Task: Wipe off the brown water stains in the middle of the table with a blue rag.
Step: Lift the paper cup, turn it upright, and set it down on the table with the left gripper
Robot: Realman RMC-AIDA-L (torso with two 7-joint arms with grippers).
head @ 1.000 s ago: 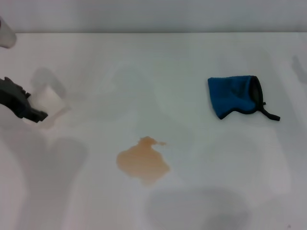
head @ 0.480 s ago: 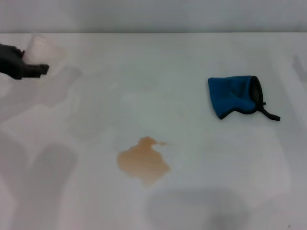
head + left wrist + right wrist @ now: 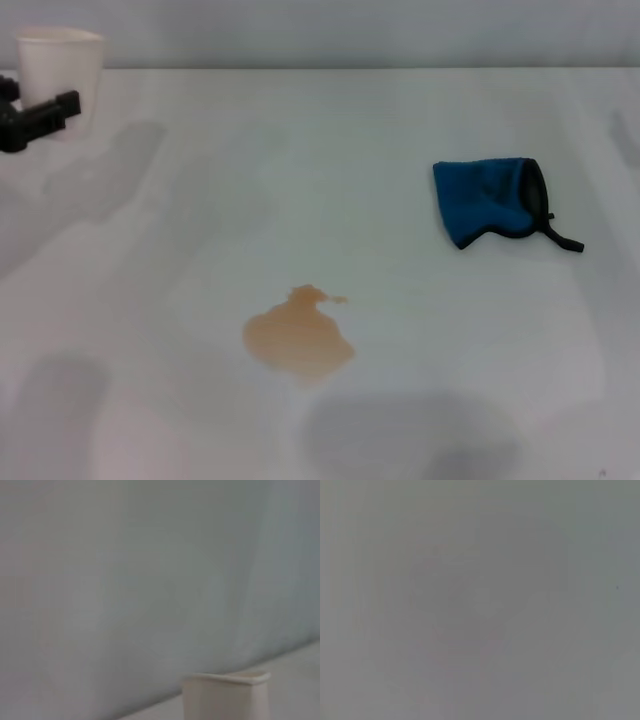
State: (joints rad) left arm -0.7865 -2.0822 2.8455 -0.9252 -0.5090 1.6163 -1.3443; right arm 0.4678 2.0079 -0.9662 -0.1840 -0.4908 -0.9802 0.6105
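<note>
The brown water stains (image 3: pixel 298 340) lie as one tan blotch with a small droplet on the white table (image 3: pixel 300 170), a little left of centre and towards the front. Off to the right and farther back, the blue rag (image 3: pixel 488 200) rests crumpled, its black strap trailing right, with nothing touching it. My left gripper (image 3: pixel 45 110) is raised over the left side of the table, shut on a white paper cup (image 3: pixel 62 60) that is held upright; one black finger crosses the cup's front. In the left wrist view the cup (image 3: pixel 225 697) shows against the wall. My right gripper is out of view.
A grey wall runs along the table's far edge. The right wrist view shows only a plain grey surface. Soft arm shadows fall on the tabletop at the left and near the front.
My left gripper has lifted the paper cup higher over the left side of the table. The rag and the stain have not moved.
</note>
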